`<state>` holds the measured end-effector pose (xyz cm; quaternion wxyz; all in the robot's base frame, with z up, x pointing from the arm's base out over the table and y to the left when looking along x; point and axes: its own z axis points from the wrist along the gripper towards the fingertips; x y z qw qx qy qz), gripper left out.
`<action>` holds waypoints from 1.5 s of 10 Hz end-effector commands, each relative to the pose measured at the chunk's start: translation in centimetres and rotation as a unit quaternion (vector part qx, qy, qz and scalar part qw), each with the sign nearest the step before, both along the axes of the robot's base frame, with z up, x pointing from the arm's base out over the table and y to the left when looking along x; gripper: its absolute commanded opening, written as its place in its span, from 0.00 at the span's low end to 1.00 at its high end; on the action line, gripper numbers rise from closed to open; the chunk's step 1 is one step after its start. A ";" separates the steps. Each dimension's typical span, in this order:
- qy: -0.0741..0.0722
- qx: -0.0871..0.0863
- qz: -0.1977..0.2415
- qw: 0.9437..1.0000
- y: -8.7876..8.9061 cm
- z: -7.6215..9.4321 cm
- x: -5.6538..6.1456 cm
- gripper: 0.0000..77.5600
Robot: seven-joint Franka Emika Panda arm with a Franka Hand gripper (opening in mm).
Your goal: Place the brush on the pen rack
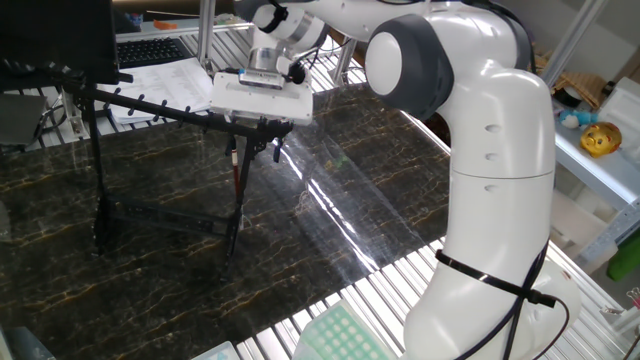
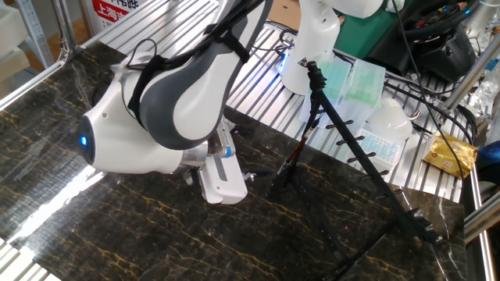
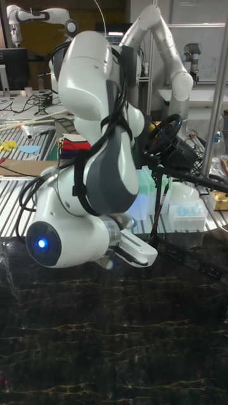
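while the brush (image 1: 237, 172) hangs upright beside a leg at the right end of the pen rack (image 1: 150, 105), its red-orange part below the pegged top bar, the gripper (image 1: 263, 140) hovers close to that bar. its fingers point down beside the brush, but they are open and do not clasp it. the rack stands on the dark marble table (image 1: 330, 220).

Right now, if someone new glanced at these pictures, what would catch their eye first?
The big white arm fills the frame, bent low over the dark marble table. Its gripper sits at the near end of the black pen rack, where the brush with its red-orange section hangs beside the rack's leg. The gripper is open.
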<state>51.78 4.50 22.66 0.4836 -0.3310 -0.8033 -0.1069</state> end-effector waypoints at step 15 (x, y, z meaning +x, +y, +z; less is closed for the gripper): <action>-0.130 0.003 0.086 0.988 -2.2 1.2 2.7 1.00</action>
